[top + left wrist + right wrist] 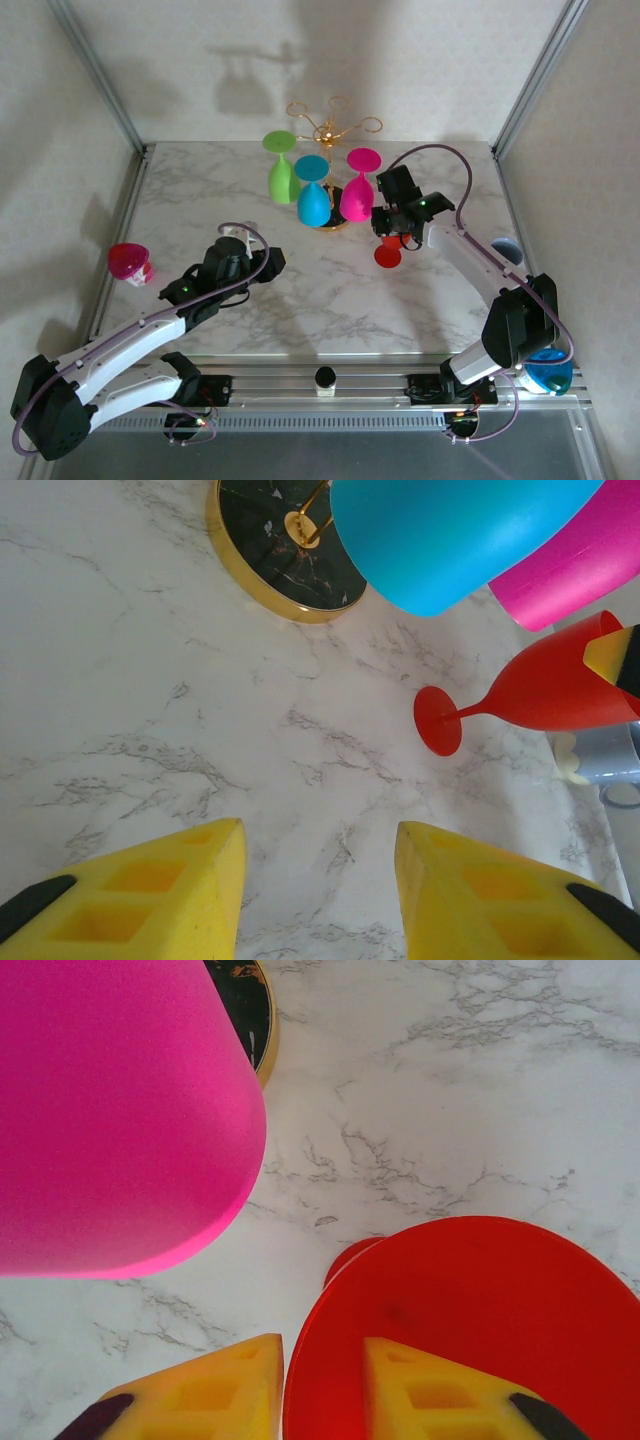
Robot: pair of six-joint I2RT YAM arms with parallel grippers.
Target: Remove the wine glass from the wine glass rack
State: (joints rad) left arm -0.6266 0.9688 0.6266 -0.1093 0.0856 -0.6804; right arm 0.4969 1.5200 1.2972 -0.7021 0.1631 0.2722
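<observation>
The red wine glass [540,695] is off the wine glass rack [330,128]. In the top view it sits right of centre, just beside the rack's base, under the right pincer [325,1360]. That pincer straddles the bowl's rim, one finger inside and one outside. A gap shows at the inner finger, so I read it as released, not clenched. The left pincer [320,850] is spread and empty. The glass stands upright on its foot, and in the left wrist view its long axis runs from the foot [437,720] at centre right to the bowl at the right edge. Let go like this, it stays standing, but a careless withdrawal could knock the hanging magenta glass [110,1110].
</observation>
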